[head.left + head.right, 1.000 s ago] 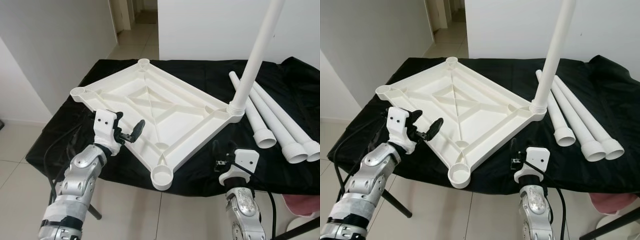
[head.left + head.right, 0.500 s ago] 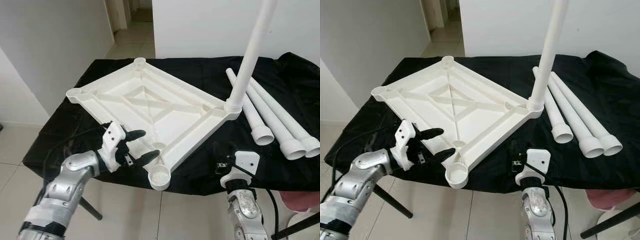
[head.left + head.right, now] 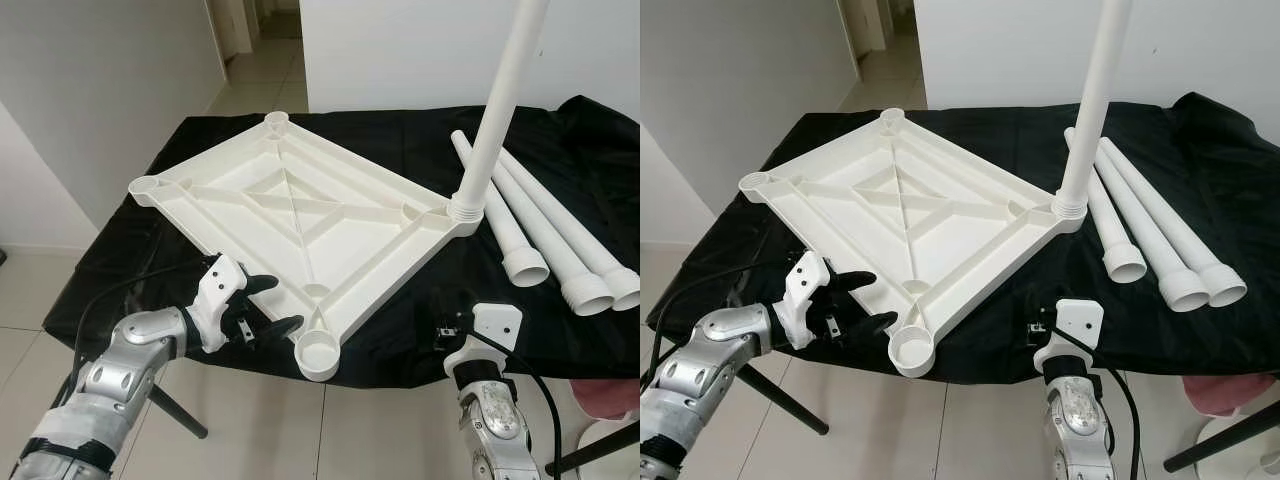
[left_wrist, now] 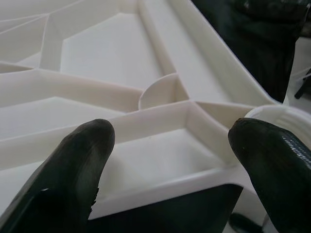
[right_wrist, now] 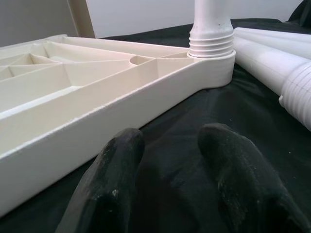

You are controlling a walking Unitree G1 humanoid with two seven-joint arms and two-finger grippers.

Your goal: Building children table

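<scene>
A white children's table top (image 3: 250, 215) lies upside down on the black-covered table (image 3: 110, 270). One white leg (image 3: 495, 110) stands upright, screwed into its right corner. Three loose white legs (image 3: 545, 230) lie side by side to the right. My left gripper (image 3: 275, 303) is open at the top's near edge, just left of the empty near corner socket (image 3: 320, 352); in the left wrist view its fingers (image 4: 87, 141) frame the rim and ribs. My right gripper (image 5: 167, 141) hovers low over the black cloth at the front edge, open and holding nothing, facing the screwed-in leg (image 5: 211, 24).
The table's front edge runs just behind both wrists, with tiled floor below. A grey wall and a doorway lie at the far left. A black stand leg (image 3: 180, 415) slants under the table. Something pink (image 3: 610, 400) sits at the lower right.
My left gripper has come down from over the top's left rim to its near edge, turned sideways, and now sits beside the near corner socket. The right arm has barely moved.
</scene>
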